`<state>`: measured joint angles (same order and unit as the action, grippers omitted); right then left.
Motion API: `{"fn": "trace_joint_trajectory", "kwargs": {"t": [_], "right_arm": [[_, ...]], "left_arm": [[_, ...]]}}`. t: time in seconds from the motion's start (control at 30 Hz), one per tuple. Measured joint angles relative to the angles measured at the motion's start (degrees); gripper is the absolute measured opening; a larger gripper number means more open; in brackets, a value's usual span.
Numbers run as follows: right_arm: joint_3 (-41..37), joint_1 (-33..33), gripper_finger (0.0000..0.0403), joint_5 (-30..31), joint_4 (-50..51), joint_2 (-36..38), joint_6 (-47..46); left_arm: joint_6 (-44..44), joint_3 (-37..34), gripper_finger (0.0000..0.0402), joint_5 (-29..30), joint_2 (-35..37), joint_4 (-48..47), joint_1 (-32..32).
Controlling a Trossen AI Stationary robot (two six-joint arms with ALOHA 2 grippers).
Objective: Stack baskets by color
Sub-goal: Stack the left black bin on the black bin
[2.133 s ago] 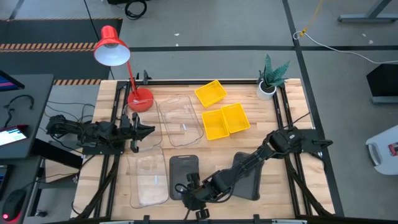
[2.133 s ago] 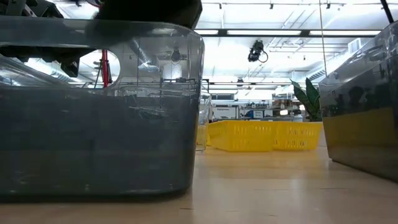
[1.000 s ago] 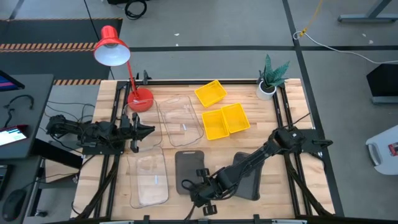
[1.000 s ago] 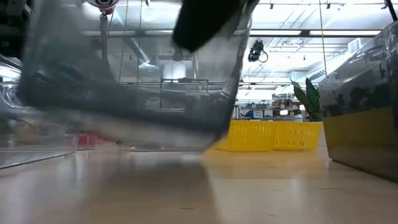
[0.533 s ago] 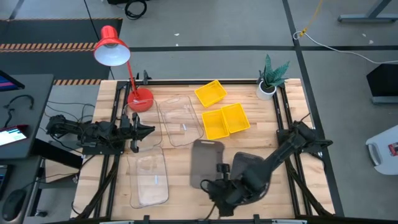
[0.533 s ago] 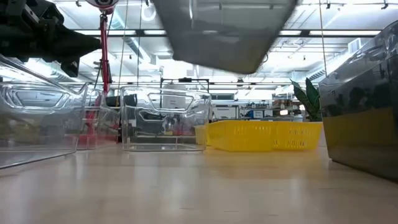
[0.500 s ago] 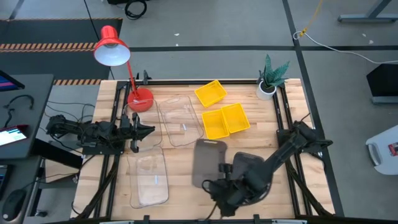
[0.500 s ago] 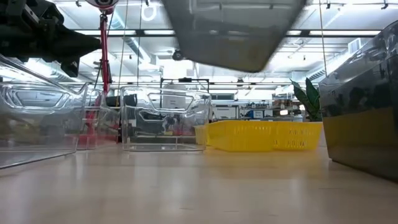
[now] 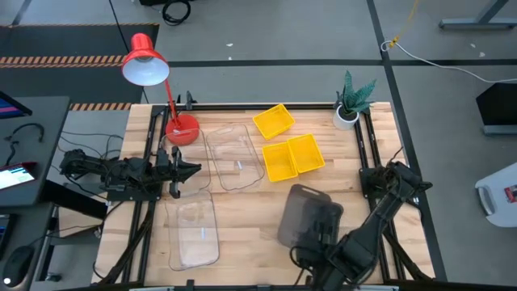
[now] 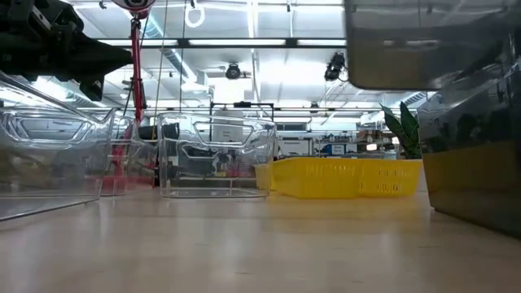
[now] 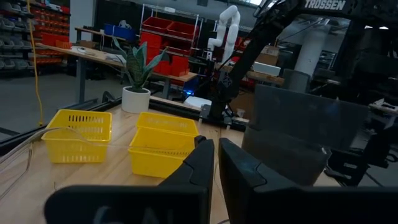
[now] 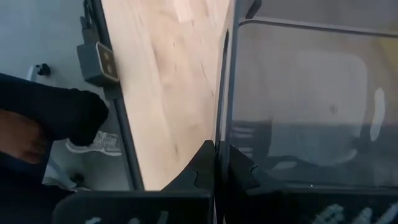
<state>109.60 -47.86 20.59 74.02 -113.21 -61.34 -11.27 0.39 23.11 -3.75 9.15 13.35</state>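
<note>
A dark grey basket [image 9: 300, 212] hangs above the table's near right part, with my right gripper [image 9: 317, 241] shut on it. Part of it hangs over a second dark grey basket [image 10: 476, 163], which rests on the table there. In the low view the held basket [image 10: 423, 45] is high above the wood. Three yellow baskets [image 9: 291, 156] stand at the far middle. Three clear baskets [image 9: 234, 155] [image 9: 194, 232] stand at the left. My left gripper [image 11: 216, 158] waits shut and level at the table's left edge. My right gripper pinches the held grey basket's wall [image 12: 225, 93] at its near end, one finger inside the basket and one outside. The fingers come slanting down from the table's near side. The basket is lifted clear, its open top up, roughly level.
A red desk lamp [image 9: 145, 61] stands at the far left corner and a small potted plant [image 9: 349, 101] at the far right corner. A person's shoe [image 12: 87, 144] shows on the floor beside the table's edge. Bare wood lies in the near middle [image 9: 250, 234].
My right gripper has risen and swung toward the table's right edge, rolling its wrist. The grey basket has left the table, turned about and travelled from the near middle to above the second grey basket.
</note>
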Motion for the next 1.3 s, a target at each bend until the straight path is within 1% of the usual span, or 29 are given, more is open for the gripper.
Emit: {"fn": "trace_joint_trajectory", "kwargs": {"t": [0.13,0.27,0.4,0.53,0.67,0.87,1.07,1.17,1.3], "right_arm": [[0.0,-2.4,0.0009,1.1,2.4,0.0,-5.0],[-0.1,-4.7,0.0009,2.4,4.4,0.0,-8.4],[-2.7,-6.4,0.0009,2.6,4.6,-0.1,-11.1],[-5.7,-7.2,0.0009,0.8,4.6,-0.1,-13.5],[-7.0,-7.9,0.0009,-0.7,4.3,-0.1,-13.6],[-7.0,-9.1,0.0009,-0.6,4.2,-0.1,-13.1],[-7.0,-9.1,0.0009,-0.7,3.2,-0.1,-9.9],[-7.1,-9.1,0.0009,-0.8,1.7,-0.1,-7.4],[-7.1,-8.8,0.0009,-2.3,1.7,-0.1,-6.5]], "left_arm": [[0.0,0.0,0.0036,0.0,0.0,0.0,0.0],[0.0,0.0,0.0033,0.0,0.0,0.0,0.0],[0.0,0.0,0.0027,0.0,0.0,0.0,0.0],[0.0,0.0,0.0026,0.0,0.0,0.0,0.0],[0.0,0.0,0.0032,0.0,0.0,0.0,0.0],[0.0,0.0,0.0034,0.0,0.0,0.0,0.0],[0.0,0.0,0.0026,0.0,0.0,0.0,0.0],[0.0,0.0,0.0028,0.0,0.0,0.0,0.0],[0.0,0.0,0.0034,0.0,0.0,0.0,0.0]]}}
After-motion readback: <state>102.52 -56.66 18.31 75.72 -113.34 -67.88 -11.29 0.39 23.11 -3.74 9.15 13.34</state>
